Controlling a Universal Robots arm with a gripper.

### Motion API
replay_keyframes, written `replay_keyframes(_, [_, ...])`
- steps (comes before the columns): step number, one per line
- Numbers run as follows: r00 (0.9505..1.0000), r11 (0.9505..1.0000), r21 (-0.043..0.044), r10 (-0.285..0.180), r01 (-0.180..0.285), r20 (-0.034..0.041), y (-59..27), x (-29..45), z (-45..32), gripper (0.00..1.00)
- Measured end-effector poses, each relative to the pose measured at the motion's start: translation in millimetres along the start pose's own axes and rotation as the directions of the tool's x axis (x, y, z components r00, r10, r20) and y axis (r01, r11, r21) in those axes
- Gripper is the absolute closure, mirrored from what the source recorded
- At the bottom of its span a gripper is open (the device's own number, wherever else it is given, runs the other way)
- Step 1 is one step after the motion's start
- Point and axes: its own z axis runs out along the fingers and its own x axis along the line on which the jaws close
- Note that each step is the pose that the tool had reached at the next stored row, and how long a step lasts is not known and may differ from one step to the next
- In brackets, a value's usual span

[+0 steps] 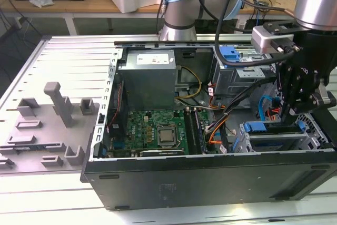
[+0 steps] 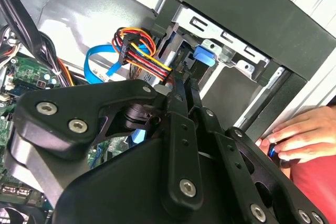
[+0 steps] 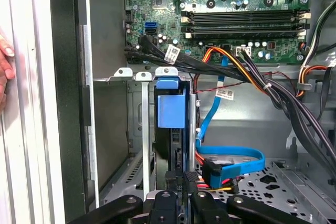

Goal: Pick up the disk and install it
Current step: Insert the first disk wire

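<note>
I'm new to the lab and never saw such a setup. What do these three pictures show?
A robot arm works over an open computer case lying on a slatted table. The exterior view looks on from off the arm; both wrist views come from cameras riding on it. Its tool hangs inside the drive bay, at the disk, which stands edge-on in its blue frame. Whether the tool grips it is unclear. A person's hand is over the table beyond the case.

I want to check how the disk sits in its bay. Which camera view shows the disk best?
The first wrist view: the disk stands on edge in the drive bay, its blue frame facing the camera, with the gripper just over it. The second wrist view shows a blue tab past the gripper's linkage. The exterior view shows blue-framed slots under the gripper.
</note>
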Motion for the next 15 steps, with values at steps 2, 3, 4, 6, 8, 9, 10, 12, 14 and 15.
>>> replay_keyframes(2, [1.0000, 1.0000, 0.0000, 0.000, 0.000, 0.0001, 0.1, 0.2, 0.5, 0.83])
replay_keyframes(3, [1.0000, 1.0000, 0.0000, 0.000, 0.000, -0.0001, 0.1, 0.3, 0.7, 0.83])
replay_keyframes(4, [1.0000, 1.0000, 0.0000, 0.000, 0.000, 0.0000, 0.1, 0.2, 1.1, 0.83])
replay_keyframes(6, [1.0000, 1.0000, 0.0000, 0.000, 0.000, 0.0000, 0.1, 0.2, 1.4, 0.83])
replay_keyframes(8, [1.0000, 1.0000, -0.0001, 0.000, 0.000, 0.0000, 0.2, 0.2, 1.9, 0.83])
replay_keyframes(9, [1.0000, 1.0000, 0.0000, 0.000, 0.000, 0.0000, 0.2, 0.1, 2.0, 0.83])
replay_keyframes(10, [1.0000, 1.0000, 0.0000, 0.000, 0.000, 0.0000, 0.2, 0.1, 2.2, 0.83])
replay_keyframes(12, [1.0000, 1.0000, 0.0000, 0.000, 0.000, -0.0001, 0.7, 0.1, 2.4, 0.83])
replay_keyframes(14, [1.0000, 1.0000, 0.0000, 0.000, 0.000, 0.0000, 0.9, 0.0, 2.7, 0.83])
replay_keyframes(15, [1.0000, 1.0000, 0.0001, 0.000, 0.000, 0.0000, 0.9, 0.0, 2.8, 0.83])
